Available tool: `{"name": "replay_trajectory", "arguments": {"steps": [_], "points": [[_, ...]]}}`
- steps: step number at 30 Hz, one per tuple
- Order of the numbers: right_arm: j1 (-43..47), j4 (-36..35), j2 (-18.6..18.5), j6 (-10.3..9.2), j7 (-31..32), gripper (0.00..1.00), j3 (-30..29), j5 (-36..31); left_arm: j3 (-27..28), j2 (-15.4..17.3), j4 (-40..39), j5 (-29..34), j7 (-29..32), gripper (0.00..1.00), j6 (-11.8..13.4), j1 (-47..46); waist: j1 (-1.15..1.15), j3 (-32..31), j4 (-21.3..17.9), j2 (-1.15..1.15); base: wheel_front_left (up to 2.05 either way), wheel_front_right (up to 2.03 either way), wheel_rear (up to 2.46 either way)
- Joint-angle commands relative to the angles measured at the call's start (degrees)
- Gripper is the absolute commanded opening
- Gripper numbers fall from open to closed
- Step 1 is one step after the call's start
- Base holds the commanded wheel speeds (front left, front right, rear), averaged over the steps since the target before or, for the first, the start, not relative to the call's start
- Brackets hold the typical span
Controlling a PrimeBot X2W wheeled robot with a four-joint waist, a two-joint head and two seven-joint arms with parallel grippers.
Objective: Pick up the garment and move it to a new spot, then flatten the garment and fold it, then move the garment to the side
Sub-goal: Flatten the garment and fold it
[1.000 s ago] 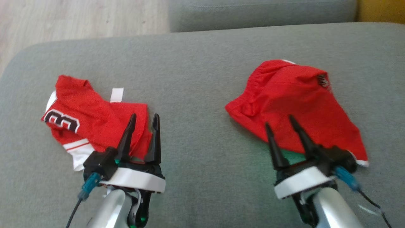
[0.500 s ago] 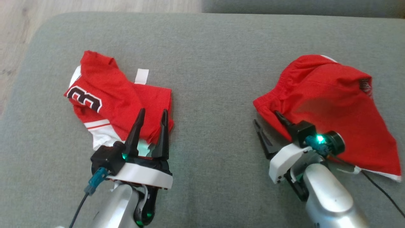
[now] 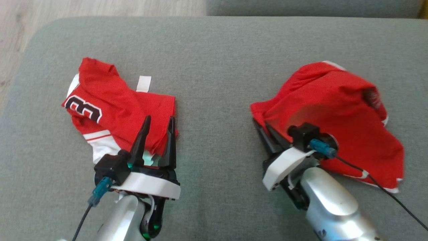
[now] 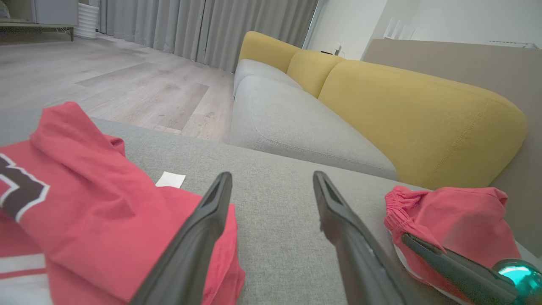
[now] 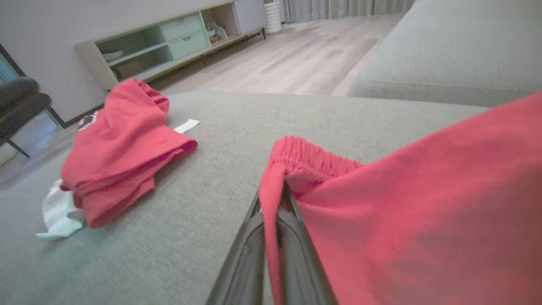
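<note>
On the grey cushion (image 3: 214,60), the right gripper (image 3: 262,125) clamps the red shorts (image 3: 334,107).
The shorts lie at centre right of the head view, their elastic edge pinched between closed jaws; at lower left, the left gripper (image 3: 159,118) hangs wide open over a numbered red jersey (image 3: 113,107).

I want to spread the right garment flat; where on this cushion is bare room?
Bare: the middle strip of cushion between jersey and shorts, and the far band behind both. Crowded: near left, left gripper over the jersey; near right, right gripper clamped on the shorts.
</note>
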Motion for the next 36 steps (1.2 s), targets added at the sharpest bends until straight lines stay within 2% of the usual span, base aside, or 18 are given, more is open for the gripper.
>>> {"name": "replay_trajectory", "arguments": {"steps": [1,9,14,22,30,31,32,33,34,36], "points": [[-0.8,-2.5,0.6,-0.04,-0.8,0.0,2.1,1.3,1.8,0.4,-1.5,0.5,-0.5,1.0,-0.2,-1.8,0.0,-0.6,-0.5,0.0,0.0,0.0,0.0],[1.1,-8.3,0.6,-0.04,-0.7,0.0,9.3,8.6,1.9,0.5,-1.4,0.4,-0.5,1.0,-0.1,-1.4,0.0,-1.6,-1.5,0.0,0.0,0.0,0.0],[0.2,-8.8,-1.0,-0.04,0.5,0.0,7.9,10.4,1.5,0.7,-1.9,0.5,-0.5,1.0,-0.2,-1.6,0.0,-0.5,-1.1,0.0,0.0,0.0,0.0],[-4.9,-1.0,-3.4,-0.04,2.7,0.0,2.9,7.7,0.4,0.4,-2.1,0.5,-0.4,1.0,-0.4,-2.9,0.0,2.1,0.5,0.0,0.0,0.0,0.0],[-7.6,7.0,-2.4,-0.04,2.4,0.0,0.4,1.4,0.2,0.2,-1.5,0.3,-0.5,1.0,-0.5,-3.5,0.0,2.5,0.8,0.0,0.0,0.0,0.0],[-7.9,7.6,-2.2,-0.04,2.0,0.31,0.2,0.3,0.3,0.2,-1.4,0.3,-0.5,1.0,-0.5,-3.5,0.0,2.5,0.6,0.0,0.0,0.0,0.0],[-7.9,7.6,-2.2,-0.04,2.0,0.31,0.2,0.3,0.3,0.2,-1.4,0.3,-0.5,1.0,-0.5,-3.5,0.0,2.5,0.6,0.0,0.0,0.0,0.0],[-8.0,8.2,-2.0,-0.04,1.6,0.95,-0.1,-0.8,0.3,0.2,-1.3,0.3,-0.5,1.0,-0.5,-3.5,0.0,2.4,0.5,0.0,0.0,0.0,0.0],[-8.2,8.8,-1.8,-0.04,1.3,1.0,-0.6,-1.9,0.4,0.2,-1.3,0.3,-0.5,1.0,-0.4,-3.6,0.0,2.3,0.2,0.0,0.0,0.0,0.0],[-8.4,9.6,-1.2,-0.04,0.6,1.0,-1.6,-3.4,0.6,0.3,-1.3,0.2,-0.5,1.0,-0.4,-3.5,0.0,2.2,-0.4,0.0,0.0,0.0,0.0]]}}
